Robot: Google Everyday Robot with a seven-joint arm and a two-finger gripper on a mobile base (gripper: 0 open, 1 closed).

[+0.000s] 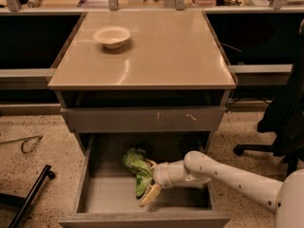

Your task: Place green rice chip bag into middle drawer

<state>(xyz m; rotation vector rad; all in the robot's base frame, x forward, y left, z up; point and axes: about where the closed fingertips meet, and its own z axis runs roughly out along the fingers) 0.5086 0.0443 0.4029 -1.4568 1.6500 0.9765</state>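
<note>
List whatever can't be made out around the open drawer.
Camera view:
- Crumpled green foil snack bag: print too small; right side behind the white claw in the drawer.
- Wide grey open drawer: rear shadowed under the scratched grey drawer front; its own front cut by the bottom edge.
</note>
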